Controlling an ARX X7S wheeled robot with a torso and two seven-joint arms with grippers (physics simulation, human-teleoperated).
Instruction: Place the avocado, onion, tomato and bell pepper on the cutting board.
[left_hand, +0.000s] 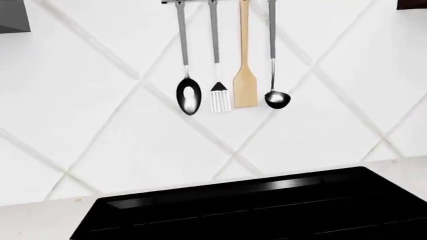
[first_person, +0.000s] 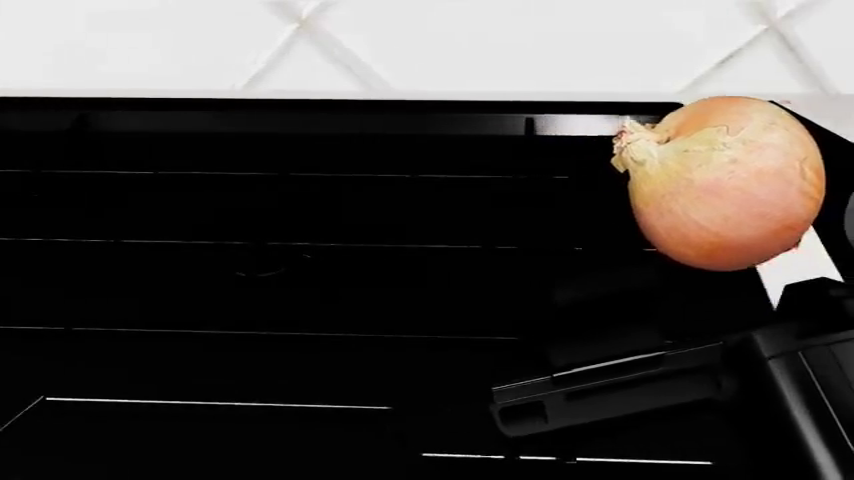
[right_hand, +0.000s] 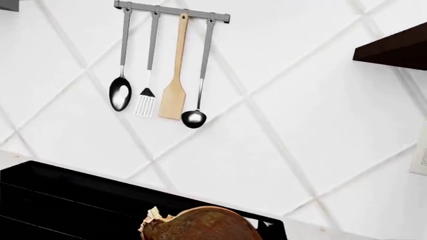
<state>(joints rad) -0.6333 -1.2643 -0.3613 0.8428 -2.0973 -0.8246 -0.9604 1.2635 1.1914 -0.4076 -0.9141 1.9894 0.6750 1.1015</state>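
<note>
Head view, and the onion (first_person: 725, 183) fills the upper right, hanging in the air above the black cooktop (first_person: 294, 280), its pale papery tip pointing left. Dark parts of the right arm (first_person: 627, 385) sit just below and to the right of it, though the fingers themselves are lost against the black, so whether the jaws are clamped on the bulb I cannot tell. From the right wrist the onion (right_hand: 200, 225) sits low at the frame's edge (brown here, in shadow), with the utensil rail (right_hand: 171, 11) on the white tiled wall beyond: spoon, slotted turner, wooden spatula (right_hand: 173, 97), ladle. Left wrist shows the same wall and cooktop (left_hand: 267, 210), no gripper in sight.
</note>
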